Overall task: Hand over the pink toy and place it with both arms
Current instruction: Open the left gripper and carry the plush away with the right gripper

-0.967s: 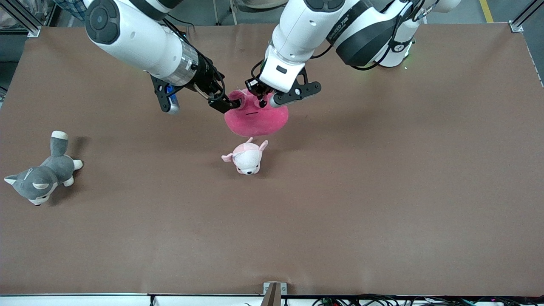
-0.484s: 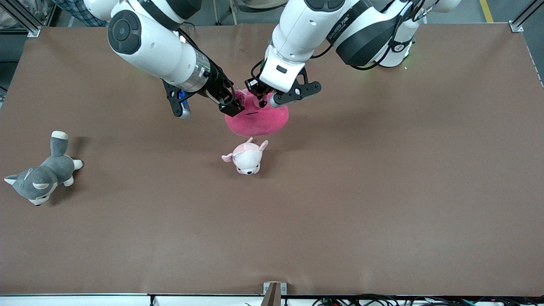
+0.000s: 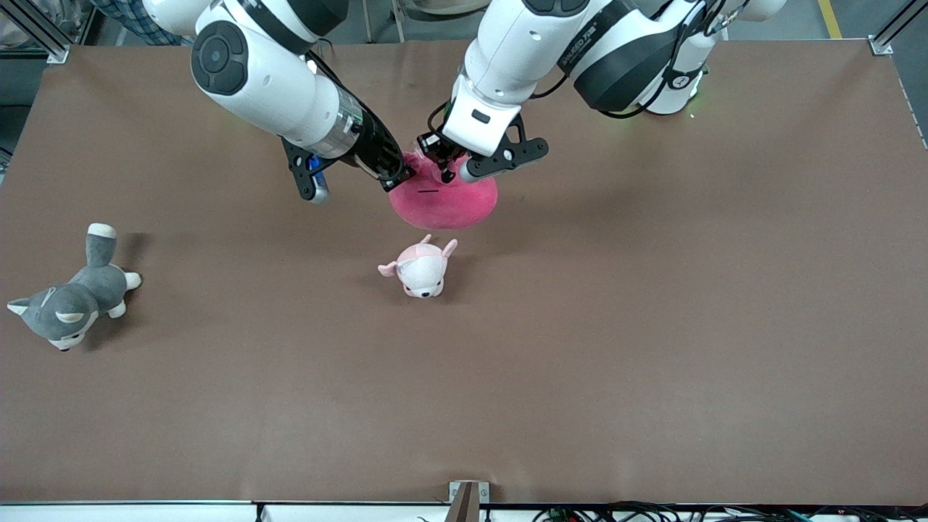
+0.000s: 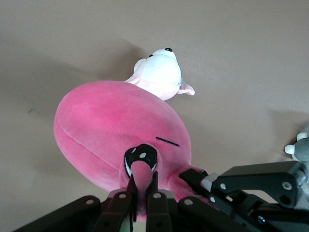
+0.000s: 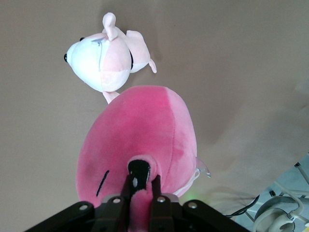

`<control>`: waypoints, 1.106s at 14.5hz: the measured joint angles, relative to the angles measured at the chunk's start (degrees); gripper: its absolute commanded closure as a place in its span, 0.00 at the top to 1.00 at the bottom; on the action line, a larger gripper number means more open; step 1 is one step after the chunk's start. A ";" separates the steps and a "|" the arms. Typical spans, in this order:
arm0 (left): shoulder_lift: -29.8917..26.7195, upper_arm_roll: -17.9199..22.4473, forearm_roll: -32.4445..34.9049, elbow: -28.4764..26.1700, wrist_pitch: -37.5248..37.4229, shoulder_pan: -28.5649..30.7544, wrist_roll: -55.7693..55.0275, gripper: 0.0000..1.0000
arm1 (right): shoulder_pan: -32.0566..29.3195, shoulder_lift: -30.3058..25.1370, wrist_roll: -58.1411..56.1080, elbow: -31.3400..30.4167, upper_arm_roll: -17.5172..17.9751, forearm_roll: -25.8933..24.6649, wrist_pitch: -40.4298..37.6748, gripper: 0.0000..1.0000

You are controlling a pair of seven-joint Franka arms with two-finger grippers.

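The left gripper (image 3: 444,168) pinches the pink toy (image 3: 444,201) from above, jaws squeezing one ear; the right gripper is still closing on the other.

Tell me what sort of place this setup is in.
Probably a robotics lab or test cell: two white arms work over a brown-covered table framed by aluminium rails, cables trail along its edge, and plush toys serve as practice objects.

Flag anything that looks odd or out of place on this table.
Both grippers are at the pink toy at once: left gripper shut on a black-eyed flap, right gripper still closing on the other. The husky plush lies on its side; the puppy plush looks normal.
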 measured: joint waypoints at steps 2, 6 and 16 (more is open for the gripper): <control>0.00 0.00 0.00 0.03 0.00 0.00 0.00 0.01 | 0.00 0.00 0.00 0.00 -0.04 0.00 0.07 0.00; 0.00 0.00 0.00 0.14 0.00 0.00 0.00 0.86 | -0.25 -0.03 -0.38 0.07 -0.57 -0.01 0.10 0.00; -4.24 0.24 5.62 1.15 -3.97 2.50 2.91 1.00 | -24.42 0.03 -34.09 -6.76 -2.04 -0.92 -6.05 0.00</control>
